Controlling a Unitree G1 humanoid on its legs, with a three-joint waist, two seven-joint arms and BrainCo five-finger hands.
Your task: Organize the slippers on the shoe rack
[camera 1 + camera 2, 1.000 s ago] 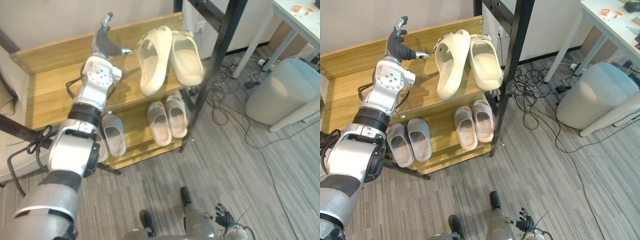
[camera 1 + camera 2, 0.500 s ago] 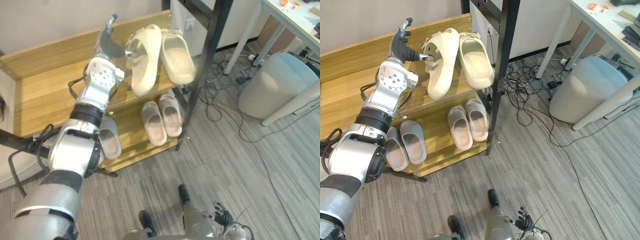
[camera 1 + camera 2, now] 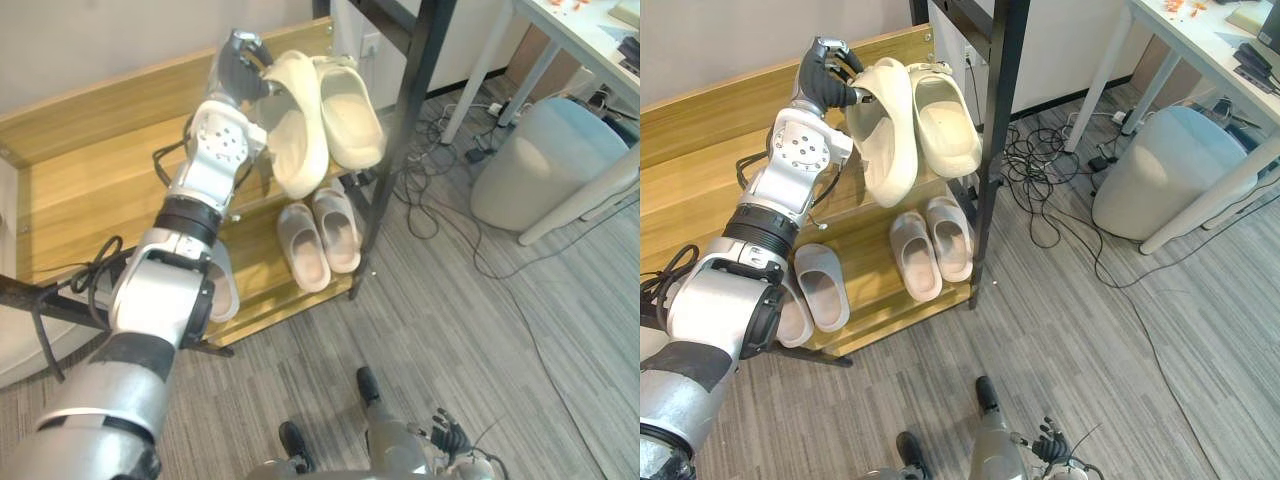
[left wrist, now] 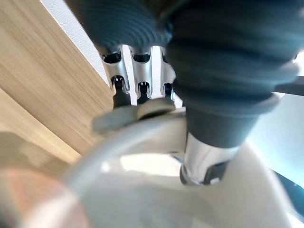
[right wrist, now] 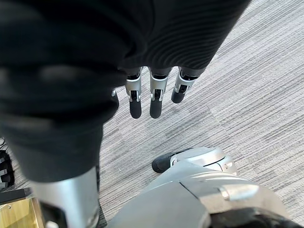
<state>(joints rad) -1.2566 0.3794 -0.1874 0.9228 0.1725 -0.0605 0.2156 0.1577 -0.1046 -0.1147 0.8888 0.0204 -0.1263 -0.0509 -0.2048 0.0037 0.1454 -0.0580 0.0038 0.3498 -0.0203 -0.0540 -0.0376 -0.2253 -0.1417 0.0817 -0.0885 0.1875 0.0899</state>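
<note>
Two cream slippers sit on the wooden rack's top shelf (image 3: 90, 190). The left cream slipper (image 3: 298, 125) stands tipped on its side and leans against the flat right one (image 3: 352, 108). My left hand (image 3: 826, 78) reaches over the shelf to the tipped slipper's toe end. In the left wrist view its fingers (image 4: 139, 80) curl over the slipper's rim (image 4: 142, 114) and the thumb presses on it. My right hand (image 3: 1050, 447) hangs low over the floor, its fingers (image 5: 153, 102) straight and holding nothing.
On the lower shelf lie a pale pink pair (image 3: 320, 235) and a grey pair (image 3: 820, 288). A black metal post (image 3: 400, 150) stands against the rack's right end. Cables (image 3: 450, 175), a grey round bin (image 3: 545, 170) and a white table (image 3: 1200, 40) are to the right.
My left hand has moved right to the tipped cream slipper and its fingers have curled onto the rim. The slipper still stands tipped on its side. The camera has shifted too.
</note>
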